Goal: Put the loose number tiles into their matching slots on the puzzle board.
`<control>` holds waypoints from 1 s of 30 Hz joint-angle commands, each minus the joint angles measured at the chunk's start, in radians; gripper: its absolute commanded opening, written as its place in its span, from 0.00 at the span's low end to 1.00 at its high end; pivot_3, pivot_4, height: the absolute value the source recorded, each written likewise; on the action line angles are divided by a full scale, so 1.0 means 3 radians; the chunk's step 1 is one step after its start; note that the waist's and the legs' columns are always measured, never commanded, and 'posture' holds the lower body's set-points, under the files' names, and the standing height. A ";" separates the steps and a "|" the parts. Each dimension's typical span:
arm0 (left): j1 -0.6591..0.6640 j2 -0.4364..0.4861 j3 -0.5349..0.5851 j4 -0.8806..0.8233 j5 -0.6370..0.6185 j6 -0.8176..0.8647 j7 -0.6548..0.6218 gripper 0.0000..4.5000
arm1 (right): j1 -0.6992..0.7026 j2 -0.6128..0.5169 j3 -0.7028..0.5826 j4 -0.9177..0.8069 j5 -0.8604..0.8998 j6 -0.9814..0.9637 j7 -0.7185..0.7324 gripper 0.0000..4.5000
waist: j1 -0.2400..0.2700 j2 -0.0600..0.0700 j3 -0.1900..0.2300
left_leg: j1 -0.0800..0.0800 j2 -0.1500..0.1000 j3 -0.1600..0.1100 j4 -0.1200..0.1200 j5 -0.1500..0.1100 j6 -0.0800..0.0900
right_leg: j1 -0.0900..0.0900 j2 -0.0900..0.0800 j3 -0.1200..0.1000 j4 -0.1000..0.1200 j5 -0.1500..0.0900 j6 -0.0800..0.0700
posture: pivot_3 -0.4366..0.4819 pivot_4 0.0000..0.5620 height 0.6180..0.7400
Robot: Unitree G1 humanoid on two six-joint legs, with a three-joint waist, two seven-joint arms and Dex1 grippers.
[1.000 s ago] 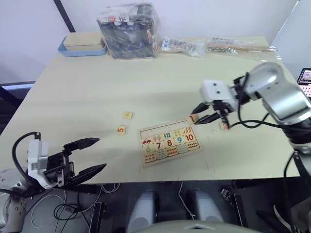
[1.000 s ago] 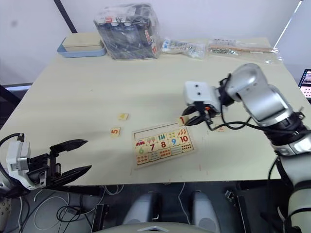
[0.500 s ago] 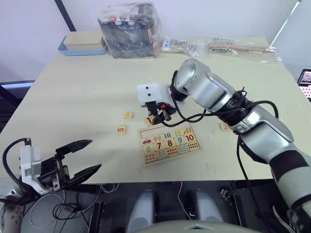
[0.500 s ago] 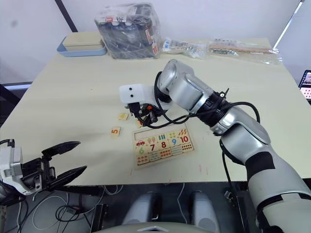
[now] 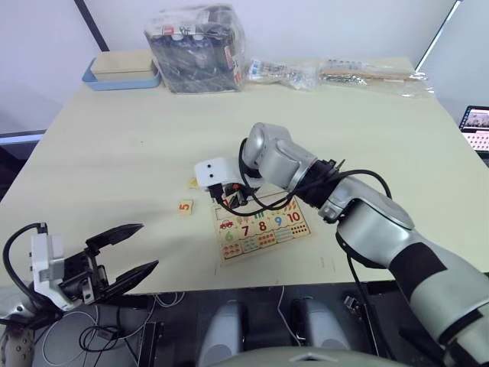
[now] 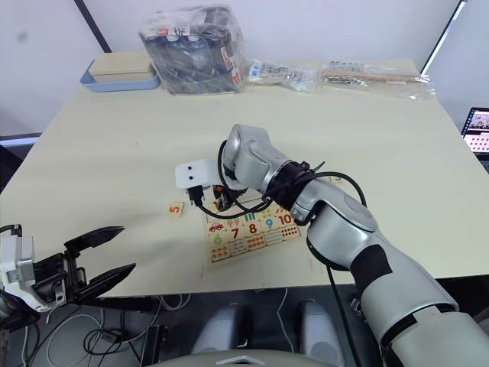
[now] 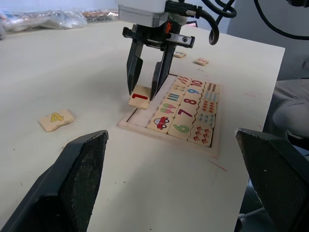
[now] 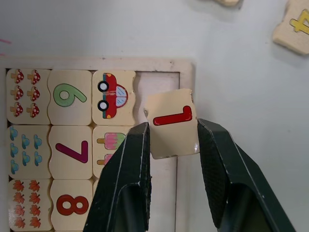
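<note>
Worktop (image 5: 114, 145) of smooth pale beige fills the room beneath white walls, a blue-edged tray (image 5: 121, 76) and plastic bags (image 5: 197, 47) at its far edge. Right gripper (image 8: 171, 145) pinches the square wooden "1" tile (image 8: 171, 129) at the flat, framed board's (image 5: 261, 227) empty top-row slot (image 8: 157, 87). Tiles "5" (image 5: 186, 206) and "4" (image 7: 57, 119) lie loose left of the board. Left gripper (image 5: 126, 250) hangs spread over the near-left part of the worktop.
</note>
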 commanded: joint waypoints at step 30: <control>0.0098 0.0041 0.0095 -0.0306 -0.0028 0.0055 0.0226 1.00 | -0.0027 0.0366 -0.0192 0.0368 -0.0329 -0.0128 -0.0020 0.19 | -0.0002 0.0000 0.0001 | 0.0001 0.0002 -0.0001 0.0000 -0.0002 -0.0003 | 0.0000 0.0004 0.0000 0.0000 -0.0001 -0.0001 | 0.48 0.27 1.00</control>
